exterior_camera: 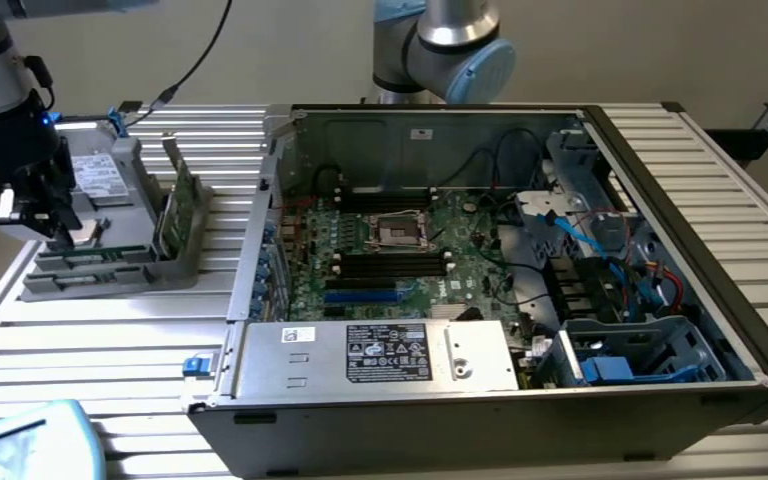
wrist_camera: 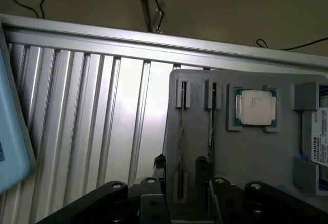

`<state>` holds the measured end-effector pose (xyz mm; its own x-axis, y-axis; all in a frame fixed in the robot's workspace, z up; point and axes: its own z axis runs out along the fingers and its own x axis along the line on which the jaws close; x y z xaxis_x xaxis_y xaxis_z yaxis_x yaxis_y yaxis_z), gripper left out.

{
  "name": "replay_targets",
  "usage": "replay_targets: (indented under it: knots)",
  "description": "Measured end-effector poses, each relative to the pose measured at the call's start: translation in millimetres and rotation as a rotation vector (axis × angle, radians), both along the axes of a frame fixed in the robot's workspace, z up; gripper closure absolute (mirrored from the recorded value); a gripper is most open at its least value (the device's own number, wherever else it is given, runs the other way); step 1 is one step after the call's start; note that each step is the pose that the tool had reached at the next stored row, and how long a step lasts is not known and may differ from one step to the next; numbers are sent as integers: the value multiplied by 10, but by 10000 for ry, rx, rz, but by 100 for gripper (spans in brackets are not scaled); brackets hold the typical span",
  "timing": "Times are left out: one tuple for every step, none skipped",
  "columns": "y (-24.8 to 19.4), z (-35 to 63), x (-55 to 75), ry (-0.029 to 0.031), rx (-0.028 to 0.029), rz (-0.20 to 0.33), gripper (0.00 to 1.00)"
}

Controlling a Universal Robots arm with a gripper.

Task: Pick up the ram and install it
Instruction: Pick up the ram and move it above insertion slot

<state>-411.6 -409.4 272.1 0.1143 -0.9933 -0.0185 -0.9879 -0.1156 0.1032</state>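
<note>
Two ram sticks stand edge-on in a grey holder tray (wrist_camera: 256, 167): one ram stick (wrist_camera: 180, 126) and a second ram stick (wrist_camera: 210, 126) beside it. My gripper (wrist_camera: 180, 170) is open low over the tray, its fingers (wrist_camera: 160, 166) on either side of the first stick and apart from it. The other finger stands between the two sticks. In the exterior view the gripper (exterior_camera: 57, 225) hangs over the tray (exterior_camera: 104, 282) at the exterior view's left, beside the open computer case. The black memory slots (exterior_camera: 391, 263) lie on the motherboard inside the case.
The tray also holds a processor (wrist_camera: 255, 106), a hard drive (wrist_camera: 320, 142) and a taller green card (exterior_camera: 177, 205). The open case (exterior_camera: 704, 330) takes up the middle of the slatted table (exterior_camera: 91, 350). A light-blue object (exterior_camera: 17, 440) sits at the near corner.
</note>
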Motion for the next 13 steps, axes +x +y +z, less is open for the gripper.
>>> replay_targets:
  knots:
    - [11, -8, -1, -26, -21, 0, 63]
    - [21, -15, -2, -52, -50, 0, 63]
    - [31, -22, -3, -76, -86, 0, 63]
    - [40, -29, -4, -101, -128, 0, 63]
    - [47, -35, -5, -124, -180, 0, 63]
    - [55, -41, -6, -144, -245, 1, 63]
    - [61, -47, -7, -160, -316, 1, 63]
    - [68, -54, -9, -170, -386, 1, 63]
    - [74, -61, -10, -176, -443, 2, 63]
    - [80, -74, -11, -181, -473, 2, 63]
    - [82, -92, -11, -183, -477, 2, 63]
    - [84, -111, -10, -186, -477, 3, 63]
    - [86, -129, -11, -188, -477, 3, 63]
